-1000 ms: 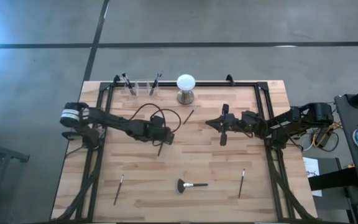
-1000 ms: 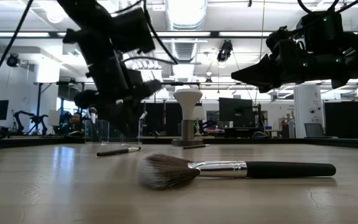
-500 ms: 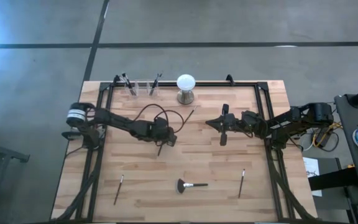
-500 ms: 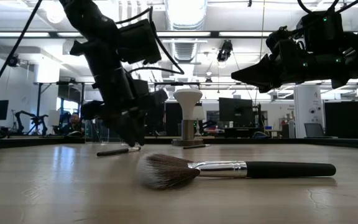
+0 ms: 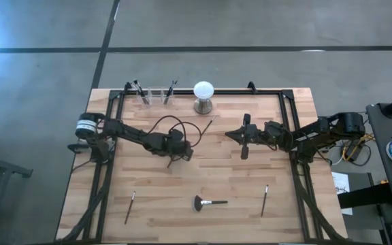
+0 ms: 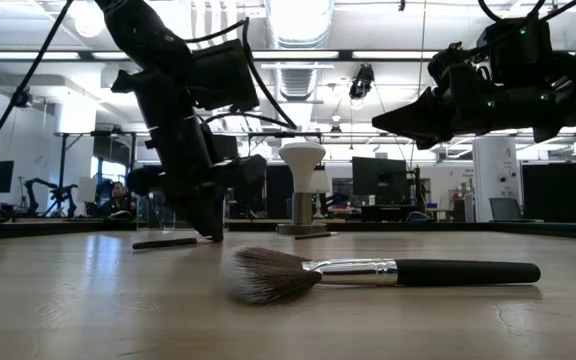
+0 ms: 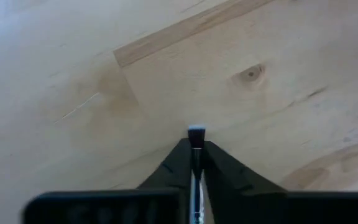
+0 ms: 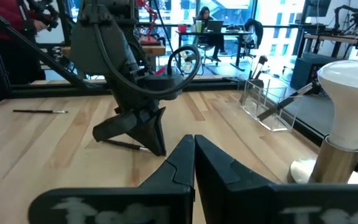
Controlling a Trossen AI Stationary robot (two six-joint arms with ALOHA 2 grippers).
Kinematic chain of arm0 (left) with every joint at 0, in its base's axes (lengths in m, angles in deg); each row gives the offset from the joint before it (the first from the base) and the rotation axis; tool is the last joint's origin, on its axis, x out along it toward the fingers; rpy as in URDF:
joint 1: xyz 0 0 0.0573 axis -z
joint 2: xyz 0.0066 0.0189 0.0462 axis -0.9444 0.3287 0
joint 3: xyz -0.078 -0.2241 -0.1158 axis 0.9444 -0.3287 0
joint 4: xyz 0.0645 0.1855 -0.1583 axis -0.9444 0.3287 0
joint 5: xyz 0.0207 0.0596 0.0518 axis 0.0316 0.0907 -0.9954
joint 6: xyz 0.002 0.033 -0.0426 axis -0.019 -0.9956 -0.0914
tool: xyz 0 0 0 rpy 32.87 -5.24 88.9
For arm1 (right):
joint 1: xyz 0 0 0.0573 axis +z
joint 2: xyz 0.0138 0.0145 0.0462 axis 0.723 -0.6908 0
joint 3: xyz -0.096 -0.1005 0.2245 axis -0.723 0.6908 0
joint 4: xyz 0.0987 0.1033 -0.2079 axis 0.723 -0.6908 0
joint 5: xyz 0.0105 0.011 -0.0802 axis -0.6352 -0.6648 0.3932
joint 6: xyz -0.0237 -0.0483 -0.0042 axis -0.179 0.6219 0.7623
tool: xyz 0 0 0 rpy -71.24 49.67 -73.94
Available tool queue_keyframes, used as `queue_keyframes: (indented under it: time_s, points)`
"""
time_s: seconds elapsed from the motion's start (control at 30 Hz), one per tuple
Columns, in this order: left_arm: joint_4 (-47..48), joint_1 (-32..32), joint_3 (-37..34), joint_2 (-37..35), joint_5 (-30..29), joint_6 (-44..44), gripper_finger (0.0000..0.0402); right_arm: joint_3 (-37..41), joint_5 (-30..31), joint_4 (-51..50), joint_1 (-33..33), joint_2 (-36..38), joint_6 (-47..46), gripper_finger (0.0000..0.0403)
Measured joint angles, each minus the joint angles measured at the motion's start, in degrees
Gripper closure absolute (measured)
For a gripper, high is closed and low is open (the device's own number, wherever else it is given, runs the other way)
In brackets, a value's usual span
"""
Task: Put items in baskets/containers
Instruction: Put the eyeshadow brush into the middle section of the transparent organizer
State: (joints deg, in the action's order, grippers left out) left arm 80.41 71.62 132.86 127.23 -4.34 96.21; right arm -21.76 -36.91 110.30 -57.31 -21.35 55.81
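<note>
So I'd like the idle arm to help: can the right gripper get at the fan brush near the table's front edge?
Probably yes. The right gripper hangs shut above mid-table, and the fan brush lies alone on bare wood, with nothing between them. The left gripper is off to the other side, pinching a slim brush.

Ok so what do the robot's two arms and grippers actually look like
Both arms are dark, near-black jointed links. The left arm has a pale band near its base and a loose black cable looping above its wrist. The left gripper and the right gripper each have two flat black fingers tapering to a wedge. Coloured wires hang by the right arm's base.
</note>
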Motion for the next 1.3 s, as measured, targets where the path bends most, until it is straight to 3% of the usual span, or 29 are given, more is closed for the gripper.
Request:
queue_keyframes:
  time_s: [0.27,0.6,0.8,0.93,1.07,1.3]
  points:
    - [1.5,0.0,-0.3,-1.9,-3.0,-0.5,0.0394,0.0,0.0,0.0,0.0,0.0,0.1,0.0394]
    - [3.5,1.6,-0.2,-14.1,-18.7,-0.3,0.0398,0.0,0.0,-0.1,0.0,0.0,0.2,0.0394]
    - [0.9,1.8,-1.2,-16.7,-25.0,-4.1,0.0398,0.0,0.0,-0.1,0.0,0.0,0.3,0.0394]
    - [-5.3,-1.6,-2.9,-17.9,-24.5,-12.5,0.0399,0.0,0.0,-0.1,0.0,0.0,0.3,0.0394]
    - [-14.5,-7.5,-6.1,-19.8,-20.0,-22.9,0.0399,0.0,0.0,-0.1,0.0,0.0,0.1,0.0394]
    - [-42.6,-19.8,-14.3,-23.9,-11.5,-41.8,0.0399,0.0,0.0,-0.1,0.0,0.0,0.2,0.0394]
